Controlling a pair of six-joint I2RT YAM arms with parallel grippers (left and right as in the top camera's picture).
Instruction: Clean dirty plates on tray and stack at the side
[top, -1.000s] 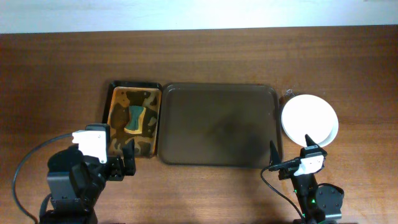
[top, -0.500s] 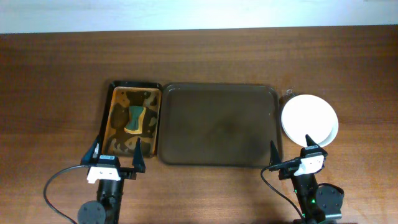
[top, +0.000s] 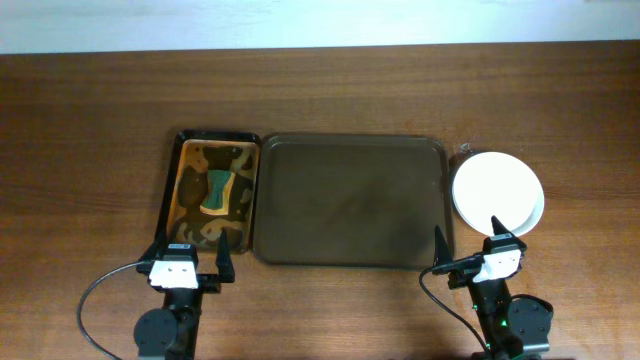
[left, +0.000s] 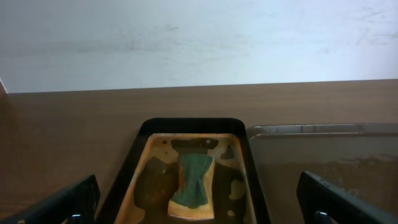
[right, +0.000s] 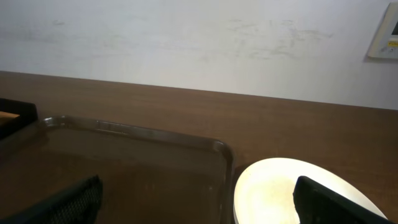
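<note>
Round white plates (top: 498, 188), smooth and clean on top, stacked on the brown wooden bench (top: 100, 120), just right of the big dark brown tray (top: 350, 200) with rounded corners. Two rims seen in the stack; cannot tell if more below. Two trays side by side: the big one, and one small black-rimmed amber tray (top: 215, 134) with one teal sponge (top: 216, 190) lying inside. Left claw (top: 189, 252) and right claw (top: 466, 238) both spread wide, holding nothing, near the front edge.

Only the top one of the stacked plates (top: 498, 190) shows whole; the lower ones show just a rim, their number unclear.
</note>
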